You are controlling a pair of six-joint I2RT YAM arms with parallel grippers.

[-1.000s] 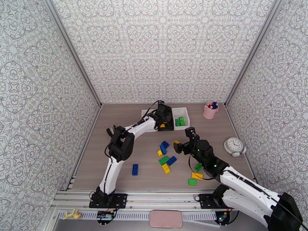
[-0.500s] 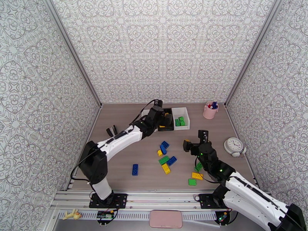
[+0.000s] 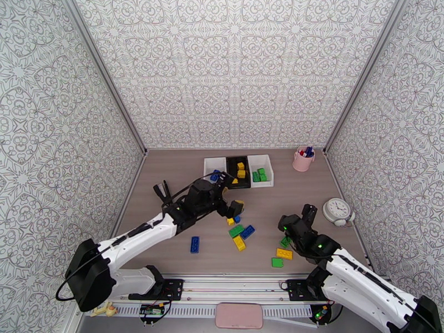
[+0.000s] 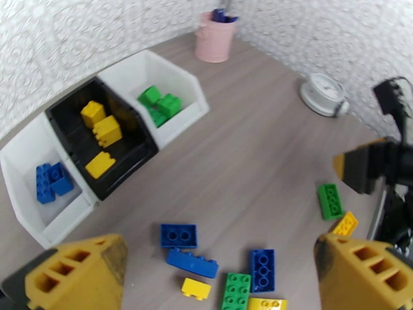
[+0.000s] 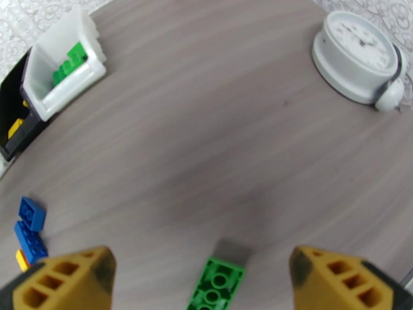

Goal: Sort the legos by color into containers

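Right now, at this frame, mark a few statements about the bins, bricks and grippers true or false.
1. The black bin holds yellow bricks. True.
2. The white bin nearer the pink cup holds blue bricks. False: it holds green bricks; the blue ones are in the other white bin.
3. The left gripper is shut on a yellow brick. False: it is open and holds nothing.
4. A green brick lies on the table under the open right gripper. True.
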